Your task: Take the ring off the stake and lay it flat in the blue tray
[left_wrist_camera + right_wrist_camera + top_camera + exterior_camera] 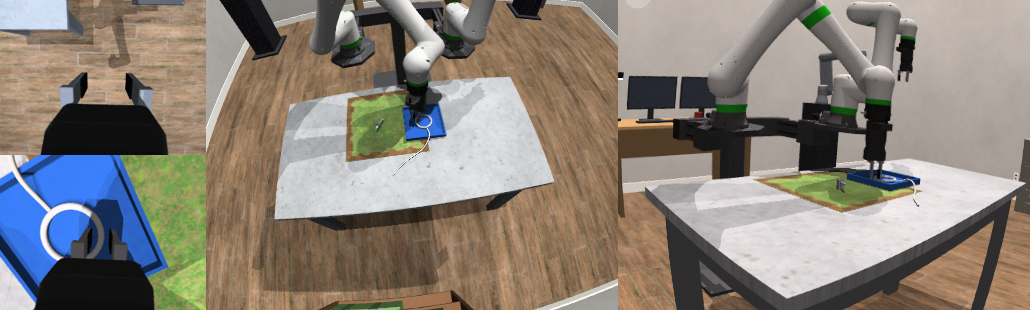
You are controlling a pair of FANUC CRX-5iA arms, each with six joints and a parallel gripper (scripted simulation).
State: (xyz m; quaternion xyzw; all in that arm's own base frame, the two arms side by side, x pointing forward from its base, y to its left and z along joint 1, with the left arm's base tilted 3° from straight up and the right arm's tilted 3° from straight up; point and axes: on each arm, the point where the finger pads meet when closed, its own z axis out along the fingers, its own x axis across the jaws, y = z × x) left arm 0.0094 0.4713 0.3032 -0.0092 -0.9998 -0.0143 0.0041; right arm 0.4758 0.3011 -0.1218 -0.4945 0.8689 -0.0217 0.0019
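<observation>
item: right end effector (416, 115) (876, 177) (100, 237), part-open, gripping nothing, the nearer hand; fingers straddled one side of the ring.
item: white ring (431, 121) (893, 179) (44, 232), seemingly flat in the blue tray (426, 136) (863, 183) (100, 176), centre offset to one side; a straight lift seemed due.
item: small grey piece (379, 124) (841, 185), probably the stake, ringless.
item: left end effector (903, 78) (106, 84), wide open, well apart.

top and exterior both show the table (486, 165) (783, 260), exterior seemingly lower.

Tray (437, 131) (890, 186) (100, 176): smooth, plastic-looking. Tabletop (486, 165) (818, 245) (31, 14) under tray: speckled, stone-like. Floor (356, 260) (648, 250) (166, 62) below tray: wood planks.
</observation>
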